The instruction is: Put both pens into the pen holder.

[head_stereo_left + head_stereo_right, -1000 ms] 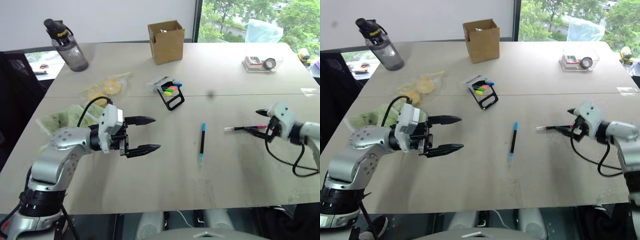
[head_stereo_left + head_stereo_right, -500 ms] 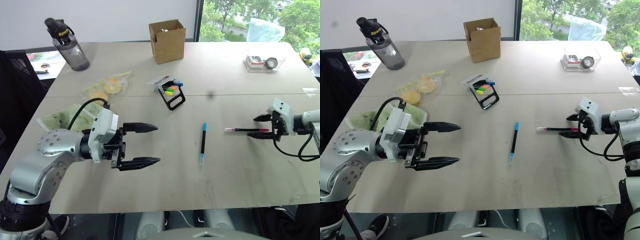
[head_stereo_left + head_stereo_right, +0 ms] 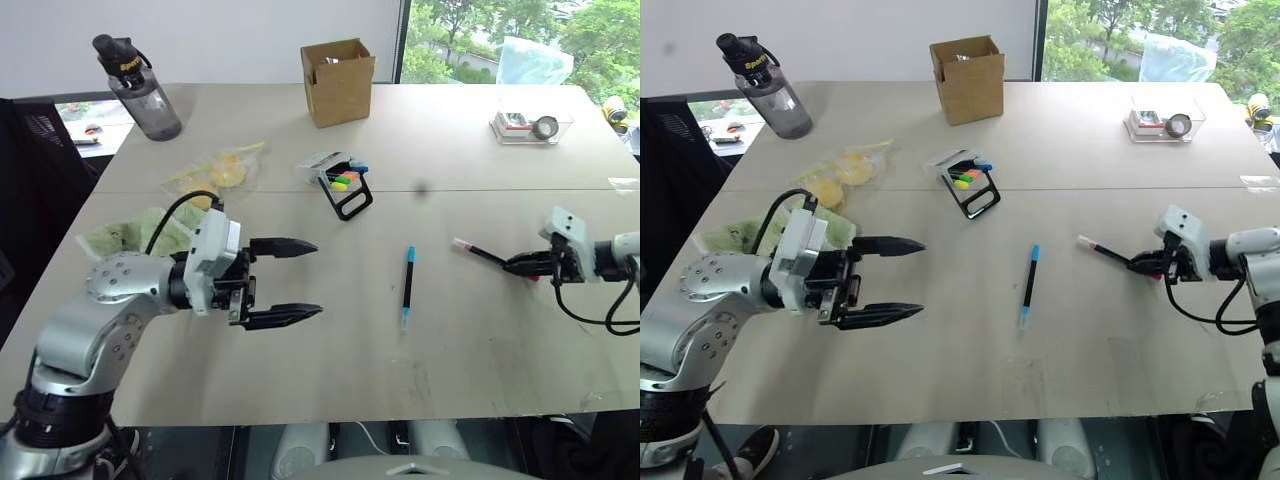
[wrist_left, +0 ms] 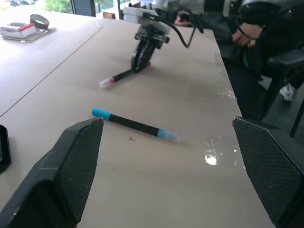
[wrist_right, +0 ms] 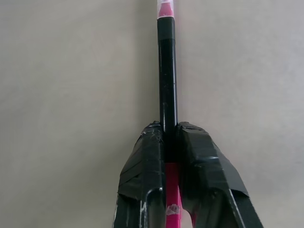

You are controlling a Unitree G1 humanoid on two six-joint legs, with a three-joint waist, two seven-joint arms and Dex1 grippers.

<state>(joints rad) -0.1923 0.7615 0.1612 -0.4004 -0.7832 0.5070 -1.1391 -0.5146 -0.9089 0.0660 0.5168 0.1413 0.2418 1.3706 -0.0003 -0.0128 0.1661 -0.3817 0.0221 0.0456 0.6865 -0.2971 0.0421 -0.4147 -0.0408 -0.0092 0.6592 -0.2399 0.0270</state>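
Left eye view: the right gripper [image 3: 522,266], at the right side of the table [image 3: 480,150], has closed on the pink-ended pen [image 3: 478,253]. A second ago its fingers stood apart around that pen, which lay flat and pointed straight left. Now the pen slants, its whitish tip aimed left and toward the far side, so the grip has already turned it. The blue-capped pen [image 3: 406,288] lies untouched in the middle of the table, with the left gripper [image 3: 300,280] hovering to its left, fingers spread wide and holding nothing, much as before. The pen holder [image 3: 341,184] sits farther back, left of centre, well apart from both pens.

Right eye view: the same arrangement, with the right gripper [image 3: 1148,264] pinching the pen's pink end and the barrel reaching out leftward. I cannot tell whether the tip has left the tabletop.

Left wrist view: between the wide-set fingers [image 4: 71,161] the blue-capped pen [image 4: 135,125] lies on the table, and beyond it the right gripper [image 4: 138,59] bears down on the pink-ended pen [image 4: 124,75], whose whitish tip looks to rest on or just above the surface.

Right wrist view: the two fingers [image 5: 145,166] press tight on either side of the black barrel [image 5: 166,80], the pink end tucked between them near the wrist.

With the first pen secured, what remains is probably lifting it and carrying it left and back to the holder; the second pen is not yet picked.
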